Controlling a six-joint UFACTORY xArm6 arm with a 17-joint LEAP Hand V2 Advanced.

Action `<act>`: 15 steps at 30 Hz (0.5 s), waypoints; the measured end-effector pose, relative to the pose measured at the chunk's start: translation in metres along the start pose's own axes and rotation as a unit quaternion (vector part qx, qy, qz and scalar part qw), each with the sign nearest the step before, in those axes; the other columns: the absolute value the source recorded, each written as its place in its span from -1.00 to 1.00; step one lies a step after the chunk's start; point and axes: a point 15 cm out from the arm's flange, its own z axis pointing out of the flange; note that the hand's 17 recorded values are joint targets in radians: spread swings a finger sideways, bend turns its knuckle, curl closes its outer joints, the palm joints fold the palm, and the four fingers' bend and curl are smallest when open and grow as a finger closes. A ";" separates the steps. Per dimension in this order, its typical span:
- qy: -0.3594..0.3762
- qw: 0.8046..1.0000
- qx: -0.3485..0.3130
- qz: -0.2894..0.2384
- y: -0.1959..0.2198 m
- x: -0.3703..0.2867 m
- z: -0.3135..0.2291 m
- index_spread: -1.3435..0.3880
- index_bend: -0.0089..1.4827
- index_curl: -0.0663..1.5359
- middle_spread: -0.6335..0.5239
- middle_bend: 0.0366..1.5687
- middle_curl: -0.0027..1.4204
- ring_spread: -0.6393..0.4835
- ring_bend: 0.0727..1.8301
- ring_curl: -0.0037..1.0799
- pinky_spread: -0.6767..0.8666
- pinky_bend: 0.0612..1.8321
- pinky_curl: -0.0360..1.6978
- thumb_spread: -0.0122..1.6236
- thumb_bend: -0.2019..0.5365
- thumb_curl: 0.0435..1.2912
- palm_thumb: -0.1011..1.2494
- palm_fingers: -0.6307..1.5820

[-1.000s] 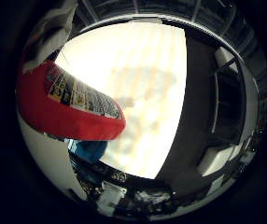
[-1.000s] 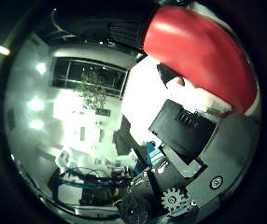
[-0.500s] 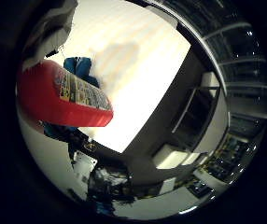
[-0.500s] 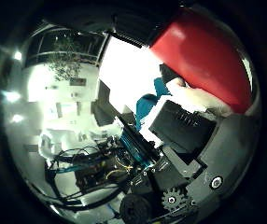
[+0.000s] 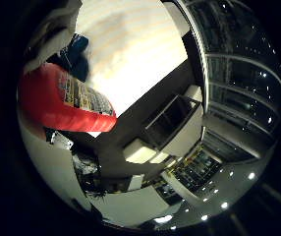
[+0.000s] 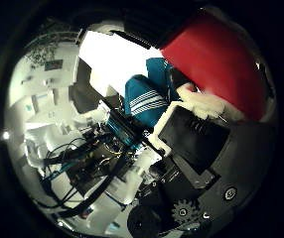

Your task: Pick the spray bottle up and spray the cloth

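A red spray bottle (image 5: 57, 105) with a printed label lies close against my palm, and its red body (image 6: 216, 64) also fills one side of the thumb side view. My right hand (image 6: 196, 148) is curled round the bottle, with black and white finger parts pressed against it. A teal cloth with white stripes (image 6: 144, 101) lies on the pale table (image 5: 130, 44) beside the bottle; its dark blue edge shows just above the bottle, by a finger.
Beyond the table edge stand a dark floor and a white shelf unit (image 5: 172, 130). An electronics board with wiring (image 6: 97, 158) sits close to the hand. White room walls (image 6: 37, 99) lie farther off.
The whole view has swung: the hand has tilted and turned with the bottle still in it. The cloth now shows nearer and larger, and more of the room is seen past the table.
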 end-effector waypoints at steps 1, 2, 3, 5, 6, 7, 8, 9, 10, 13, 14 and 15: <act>0.004 1.000 -0.006 -0.002 0.001 -0.002 0.000 0.31 0.59 0.04 -0.08 0.77 -0.06 -0.18 0.58 0.25 -0.29 0.11 0.66 -0.23 -0.51 0.43 0.68 0.62; 0.010 1.000 -0.015 -0.005 0.002 -0.002 0.000 0.31 0.59 0.04 -0.08 0.77 -0.06 -0.18 0.58 0.25 -0.29 0.11 0.66 -0.23 -0.51 0.43 0.68 0.62; 0.019 1.000 -0.023 -0.009 0.003 -0.004 0.000 0.31 0.59 0.04 -0.08 0.78 -0.06 -0.18 0.58 0.25 -0.29 0.11 0.66 -0.23 -0.51 0.43 0.68 0.61; 0.040 0.998 -0.039 -0.018 0.003 -0.007 -0.002 0.30 0.58 0.04 -0.08 0.78 -0.06 -0.18 0.58 0.25 -0.29 0.11 0.66 -0.23 -0.51 0.43 0.68 0.61; 0.048 0.998 -0.045 -0.024 0.002 -0.010 -0.004 0.30 0.58 0.04 -0.08 0.78 -0.06 -0.18 0.58 0.25 -0.29 0.11 0.66 -0.24 -0.51 0.43 0.67 0.61; 0.053 0.997 -0.052 -0.029 0.001 -0.014 -0.004 0.30 0.58 0.04 -0.08 0.78 -0.06 -0.18 0.58 0.25 -0.29 0.11 0.66 -0.24 -0.51 0.43 0.67 0.61; 0.056 0.996 -0.059 -0.034 0.001 -0.017 -0.003 0.30 0.58 0.04 -0.08 0.78 -0.06 -0.18 0.58 0.26 -0.29 0.11 0.66 -0.24 -0.51 0.44 0.67 0.61; 0.058 0.995 -0.066 -0.039 0.000 -0.021 -0.002 0.30 0.57 0.04 -0.08 0.78 -0.06 -0.18 0.58 0.26 -0.29 0.11 0.66 -0.24 -0.50 0.44 0.67 0.61; 0.060 0.995 -0.075 -0.042 0.000 -0.025 -0.001 0.30 0.58 0.05 -0.08 0.78 -0.06 -0.18 0.58 0.26 -0.29 0.11 0.66 -0.24 -0.50 0.44 0.67 0.61; 0.065 0.992 -0.098 -0.045 -0.003 -0.029 0.009 0.30 0.57 0.05 -0.08 0.78 -0.05 -0.18 0.58 0.26 -0.29 0.11 0.66 -0.24 -0.50 0.44 0.67 0.61; 0.065 0.992 -0.102 -0.044 -0.004 -0.030 0.012 0.30 0.57 0.05 -0.08 0.78 -0.05 -0.18 0.58 0.26 -0.29 0.11 0.66 -0.24 -0.51 0.44 0.67 0.61; 0.064 0.991 -0.105 -0.043 -0.006 -0.030 0.015 0.30 0.57 0.05 -0.08 0.78 -0.05 -0.18 0.58 0.26 -0.29 0.11 0.66 -0.24 -0.51 0.43 0.67 0.61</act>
